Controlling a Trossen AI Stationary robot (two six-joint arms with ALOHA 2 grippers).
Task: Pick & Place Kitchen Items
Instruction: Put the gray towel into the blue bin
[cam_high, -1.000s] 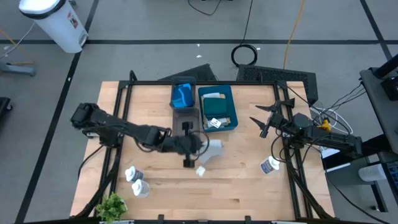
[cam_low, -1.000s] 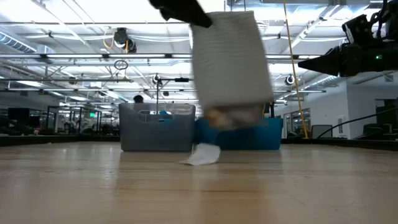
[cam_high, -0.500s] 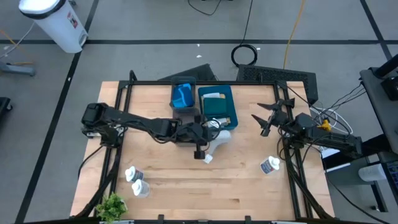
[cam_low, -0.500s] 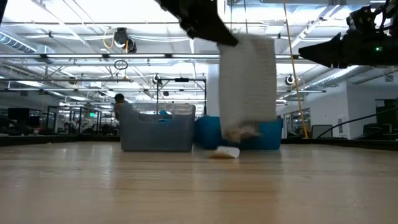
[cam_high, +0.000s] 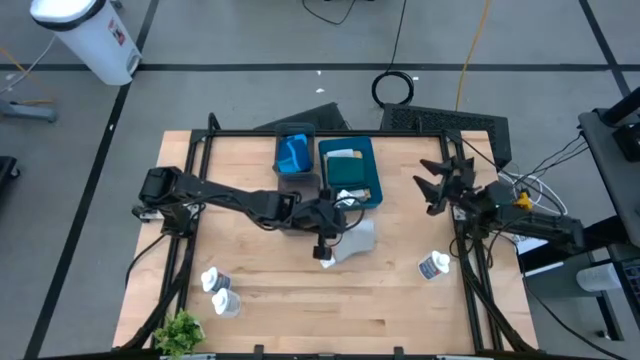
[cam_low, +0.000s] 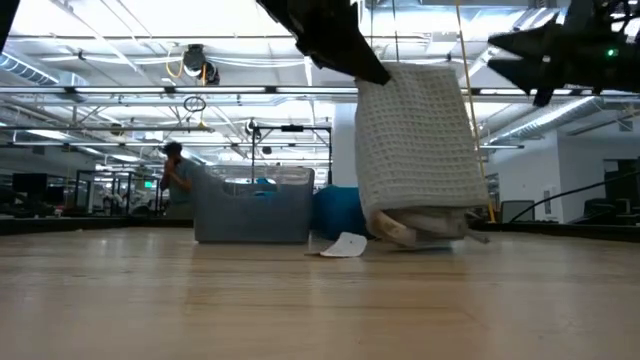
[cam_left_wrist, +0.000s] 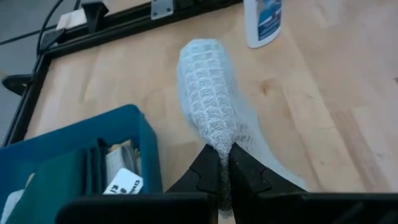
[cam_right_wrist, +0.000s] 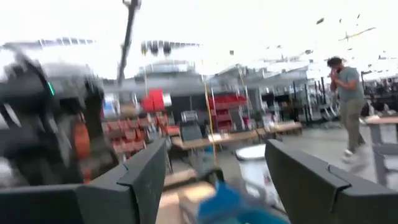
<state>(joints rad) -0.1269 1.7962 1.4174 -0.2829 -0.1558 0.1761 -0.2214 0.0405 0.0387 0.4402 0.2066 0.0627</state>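
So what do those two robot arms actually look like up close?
Both arms are dark, jointed links. The left gripper ends in two slim black fingers that taper toward their tips. The right gripper has black pointed fingers, with an orange patch and bundled cables on the arm behind it.

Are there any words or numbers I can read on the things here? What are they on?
White tag with black print in the teal rectangular tray: letters show, cut off and too blurred to read.
White bottle with blue label: marks only, nothing readable.
White bin on the floor: red and dark marks, too small to read.
Nothing here bears readable text.
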